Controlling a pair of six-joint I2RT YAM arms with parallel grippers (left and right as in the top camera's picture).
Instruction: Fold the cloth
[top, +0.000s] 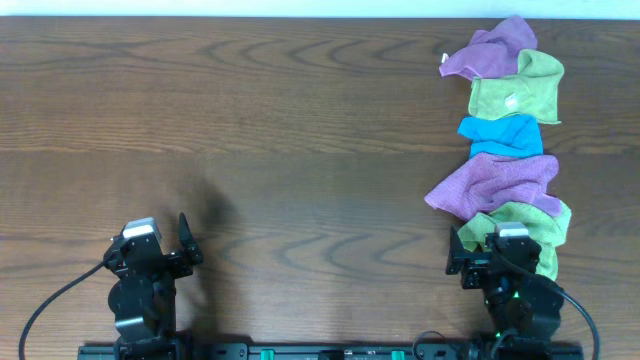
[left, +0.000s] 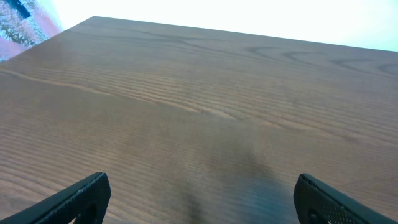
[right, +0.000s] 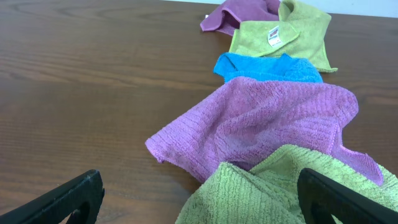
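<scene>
Presently both arms sit at the near edge of the desk (top: 300, 150), well apart; the left claw (left: 200, 198) has its fingers spread wide over bare wood. The right claw (right: 199, 194) is likewise wide apart and holds nothing, its fingers well above the near lime-green cloth (top: 535, 225). The tagged purple cloth (top: 495, 50) lies crumpled at the far right of the desk, white tag (top: 444, 60) at its left corner, heading a row that runs nearward through the far lime-green cloth (top: 520, 95), blue cloth (top: 500, 135) and second purple cloth (top: 495, 182).
</scene>
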